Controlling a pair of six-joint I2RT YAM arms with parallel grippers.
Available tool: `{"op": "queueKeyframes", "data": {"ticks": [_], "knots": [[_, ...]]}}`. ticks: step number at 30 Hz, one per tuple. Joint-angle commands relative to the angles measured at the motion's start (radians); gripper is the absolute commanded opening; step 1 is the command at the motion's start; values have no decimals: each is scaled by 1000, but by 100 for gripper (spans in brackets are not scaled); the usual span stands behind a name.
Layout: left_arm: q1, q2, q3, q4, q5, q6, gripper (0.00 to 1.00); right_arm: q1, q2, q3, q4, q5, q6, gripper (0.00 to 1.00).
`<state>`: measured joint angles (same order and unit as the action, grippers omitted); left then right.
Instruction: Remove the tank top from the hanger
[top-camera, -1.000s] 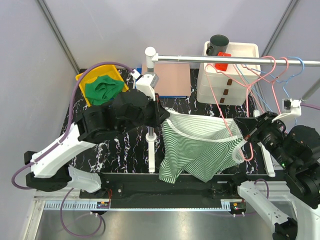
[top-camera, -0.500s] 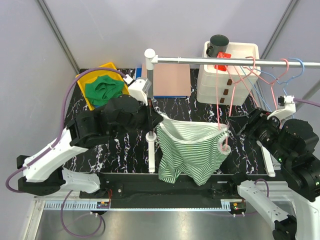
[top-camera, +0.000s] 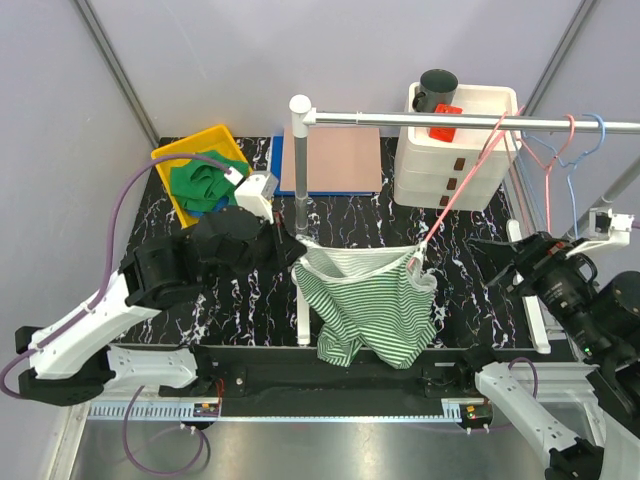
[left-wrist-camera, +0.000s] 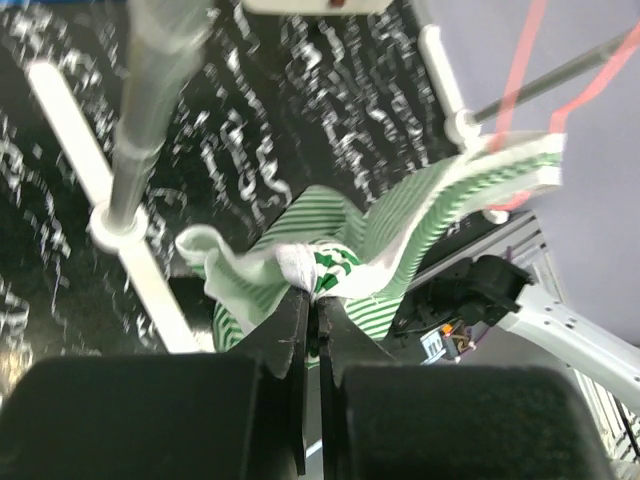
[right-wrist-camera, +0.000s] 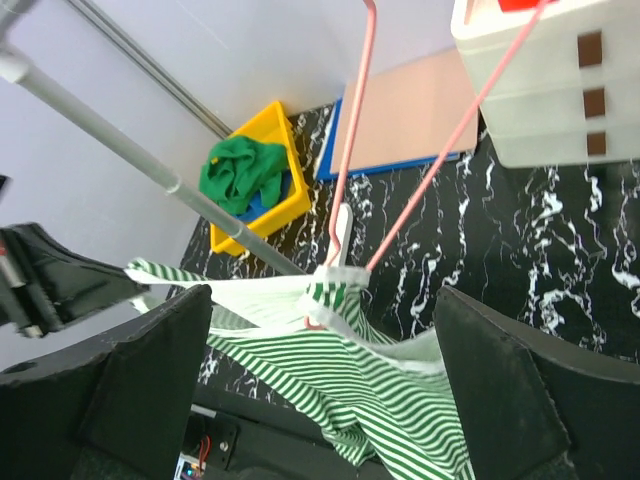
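Left jaws pinching tank top edge, right jaws spread wide, off the hanger

Robotics lab test cell: plain grey panels enclose a marbled table, metal rail above it, aluminium framing along its near edge.

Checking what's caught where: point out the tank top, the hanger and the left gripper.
tank top (top-camera: 370, 315): top view, striped body hanging down.
hanger (top-camera: 456, 190): top view, slanted pink arm.
left gripper (left-wrist-camera: 312, 295): left wrist view, between the fingertips pinching fabric.
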<state>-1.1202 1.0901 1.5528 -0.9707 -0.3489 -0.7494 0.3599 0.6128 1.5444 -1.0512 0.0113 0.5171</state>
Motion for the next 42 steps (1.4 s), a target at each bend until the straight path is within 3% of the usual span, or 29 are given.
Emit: {"op": "queueKeyframes", "data": {"ticks": [1, 9, 14, 18, 22, 27, 30, 35, 39, 42], "knots": [[57, -84, -110, 12, 48, -102, 0, 5, -28, 17, 92, -7, -57, 100], [132, -177, -264, -20, 88, -165, 0, 5, -45, -1, 161, -76, -88, 100], [187, -182, -211, -69, 74, -121, 0, 4, -36, -3, 163, -88, -107, 100], [240, -144, -9, -151, -22, -42, 0, 5, -38, -1, 161, -77, -120, 100], [264, -84, 203, -200, -221, 54, 0, 7, -41, 11, 161, -73, -127, 100], [277, -6, 510, -113, -432, 293, 0, 5, -47, 19, 161, -73, -118, 100], [275, 36, 575, -46, -467, 364, 0, 5, -44, 25, 157, -77, -118, 100], [277, -24, 367, 4, -440, 238, 0, 5, -41, 33, 151, -83, -115, 100], [293, -133, 18, 79, -385, 133, 0, 5, -50, 17, 152, -92, -92, 100], [341, -153, -147, 112, -320, 88, 0, 5, -70, -12, 149, -99, -72, 100]]}}
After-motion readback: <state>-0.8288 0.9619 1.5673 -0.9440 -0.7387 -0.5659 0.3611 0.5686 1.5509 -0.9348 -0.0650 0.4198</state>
